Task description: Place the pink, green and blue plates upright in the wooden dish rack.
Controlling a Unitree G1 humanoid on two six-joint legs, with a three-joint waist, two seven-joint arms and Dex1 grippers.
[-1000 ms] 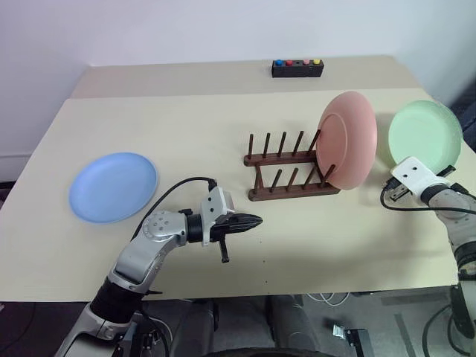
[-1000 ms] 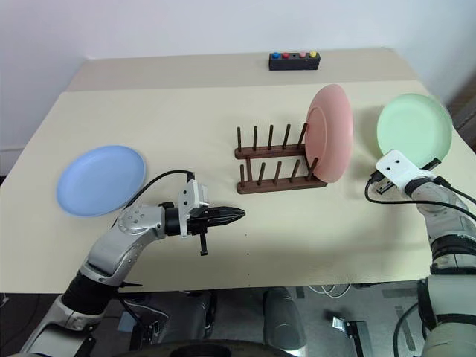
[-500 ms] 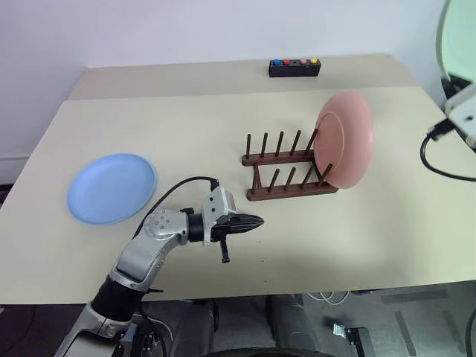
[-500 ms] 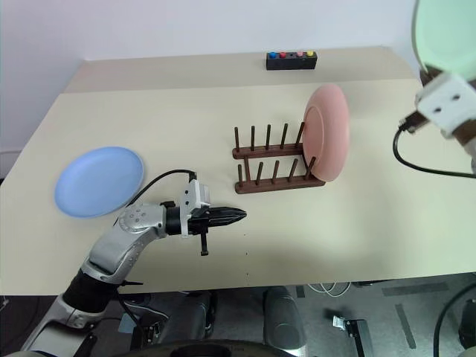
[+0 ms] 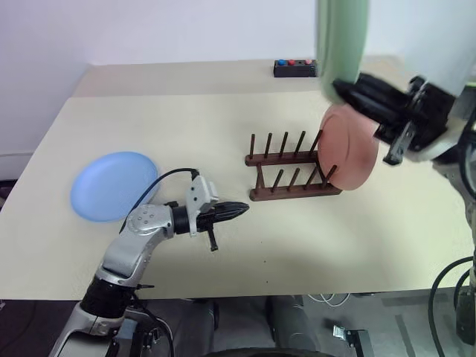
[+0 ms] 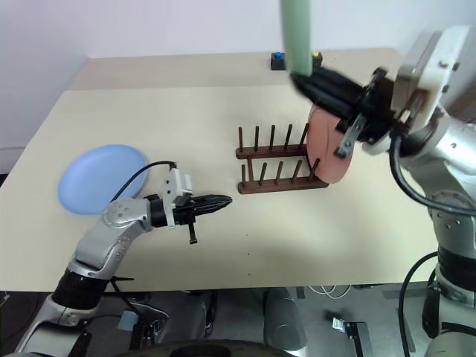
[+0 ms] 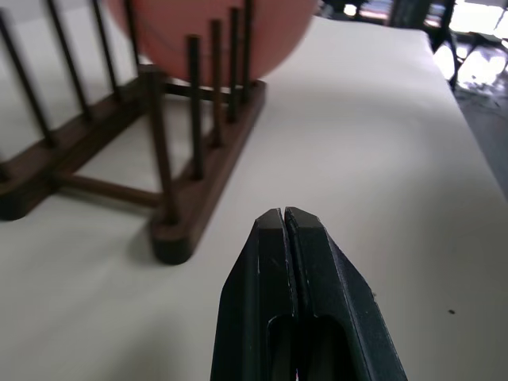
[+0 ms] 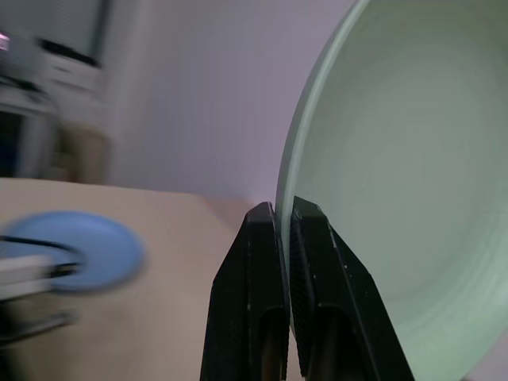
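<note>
Right tool (image 8: 283, 218) pinches the green plate (image 5: 341, 44) by its rim, edge-up above the wooden dish rack (image 5: 291, 169). Looks stiff, light, maybe slick; I'd grip only the rim. Left tool (image 7: 283, 230) pressed together, empty, over tabletop (image 5: 357, 238).

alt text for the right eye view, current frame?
The right gripper holds the green plate on edge, raised above the wooden dish rack, where the pink plate already stands upright at the right end. The blue plate lies flat on the table at left, with the shut left gripper hovering between it and the rack.
</note>
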